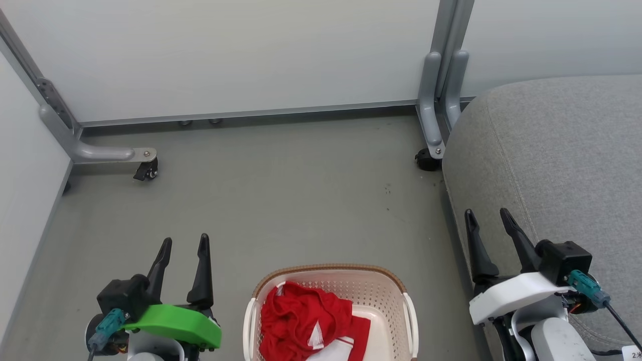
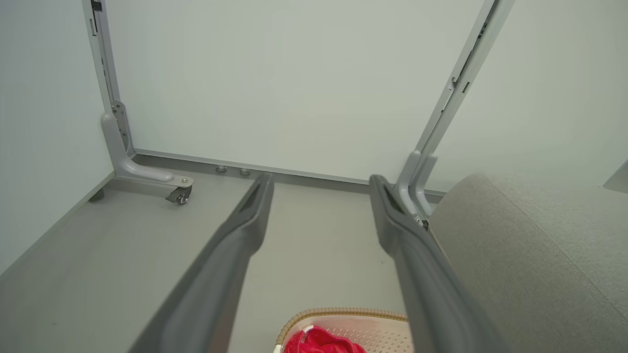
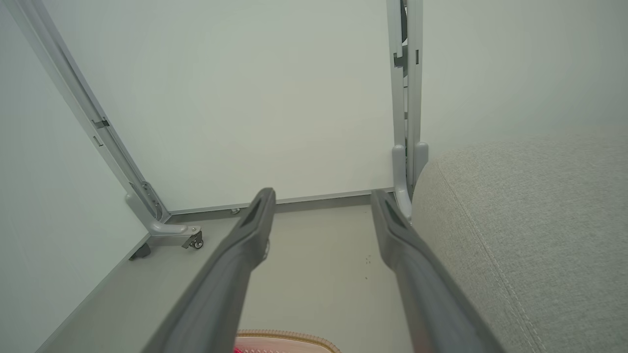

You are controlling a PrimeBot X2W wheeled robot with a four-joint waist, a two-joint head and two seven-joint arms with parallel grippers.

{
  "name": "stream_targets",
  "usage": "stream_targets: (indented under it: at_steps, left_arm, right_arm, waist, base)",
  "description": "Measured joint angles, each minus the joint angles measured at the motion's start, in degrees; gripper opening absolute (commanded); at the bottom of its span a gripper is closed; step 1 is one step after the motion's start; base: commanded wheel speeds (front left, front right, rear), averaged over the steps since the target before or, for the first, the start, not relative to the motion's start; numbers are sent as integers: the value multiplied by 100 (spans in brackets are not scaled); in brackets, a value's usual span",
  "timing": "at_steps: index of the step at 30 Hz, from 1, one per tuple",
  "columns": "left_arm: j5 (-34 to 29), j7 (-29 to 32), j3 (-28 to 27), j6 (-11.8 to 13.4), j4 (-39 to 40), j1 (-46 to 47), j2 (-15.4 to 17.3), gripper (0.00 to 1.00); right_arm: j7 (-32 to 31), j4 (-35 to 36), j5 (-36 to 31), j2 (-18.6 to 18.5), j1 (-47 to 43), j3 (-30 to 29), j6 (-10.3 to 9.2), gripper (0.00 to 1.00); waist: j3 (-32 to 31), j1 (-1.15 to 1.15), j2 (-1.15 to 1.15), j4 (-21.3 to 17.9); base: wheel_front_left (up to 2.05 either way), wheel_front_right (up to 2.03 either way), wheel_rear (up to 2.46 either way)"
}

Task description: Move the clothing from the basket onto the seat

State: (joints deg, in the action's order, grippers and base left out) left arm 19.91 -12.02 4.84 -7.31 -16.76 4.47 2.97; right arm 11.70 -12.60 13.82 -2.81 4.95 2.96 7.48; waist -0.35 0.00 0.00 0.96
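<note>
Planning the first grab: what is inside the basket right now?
The basket holds crumpled red clothing with white panels, bunched toward its left; bare cream plastic shows at right. The folds hide how many garments there are and anything beneath.

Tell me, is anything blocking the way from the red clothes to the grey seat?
Nothing visible does. The clothing lies inside the basket, so it must be lifted over the rim; then just floor separates the basket from the seat on its right.
</note>
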Motion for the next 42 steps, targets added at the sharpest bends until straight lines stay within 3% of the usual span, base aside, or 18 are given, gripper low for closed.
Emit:
stream_targets:
  at_steps: [28,42]
  left_arm:
    - [-835,-301,29,21,-322,-31,-13,100]
    - [-838,-301,35,75,-439,-31,-13,100]
  right_arm:
    - [178,-132,-647,0,-27,85,1,100]
    - [168,-190,-591,1,-28,83,1,100]
  waist:
    - [6,0,0,1]
    - [26,0,0,-3]
  base:
    - [0,0,0]
    - [0,0,0]
